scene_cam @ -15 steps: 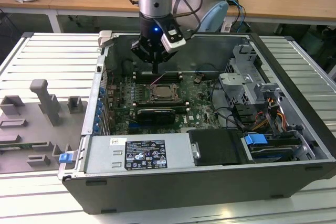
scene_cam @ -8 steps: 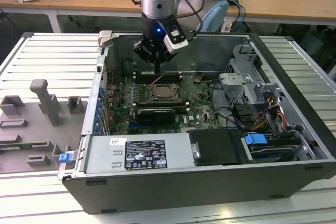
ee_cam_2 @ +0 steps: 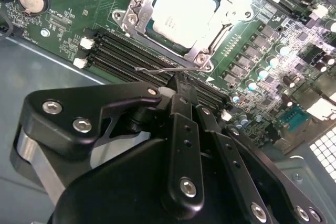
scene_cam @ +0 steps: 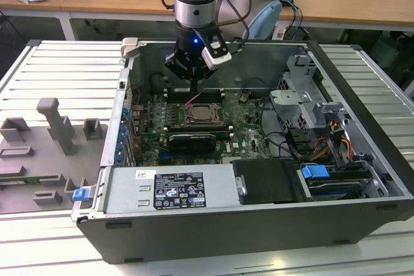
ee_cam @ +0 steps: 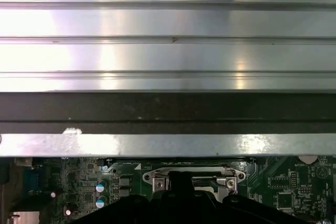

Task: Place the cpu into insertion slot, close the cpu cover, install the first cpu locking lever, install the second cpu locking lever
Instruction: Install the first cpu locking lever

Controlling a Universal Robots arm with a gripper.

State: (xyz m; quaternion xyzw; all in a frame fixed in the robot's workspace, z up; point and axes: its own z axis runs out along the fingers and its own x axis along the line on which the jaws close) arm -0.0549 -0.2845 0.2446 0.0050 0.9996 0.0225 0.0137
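Note:
The cpu (ee_cam_2: 181, 11), a pale silver square, lies in the insertion slot (scene_cam: 206, 115) on the green board. The cpu cover (ee_cam_2: 214, 39), a silvery frame, lies down around the chip. A thin wire locking lever (ee_cam_2: 157, 70) runs along the socket's near edge, slightly raised over the memory slots. My gripper (ee_cam_2: 177, 83) hangs just off that edge with its black fingers drawn together, tips right at the lever; they do not pinch it. In the exterior view the gripper (scene_cam: 195, 87) hovers behind the socket. In the first wrist view the gripper (ee_cam: 176, 182) stands in front of the cover (ee_cam: 191, 174).
Black memory slots (ee_cam_2: 126, 56) flank the socket. A long black vented card (scene_cam: 189, 141) lies in front of it, the power supply (scene_cam: 168, 189) nearer still. Drive cage (scene_cam: 304, 95) and cables fill the exterior view's right. The case wall (ee_cam: 168, 114) stands close behind. Grey fixtures (scene_cam: 58, 127) sit outside.

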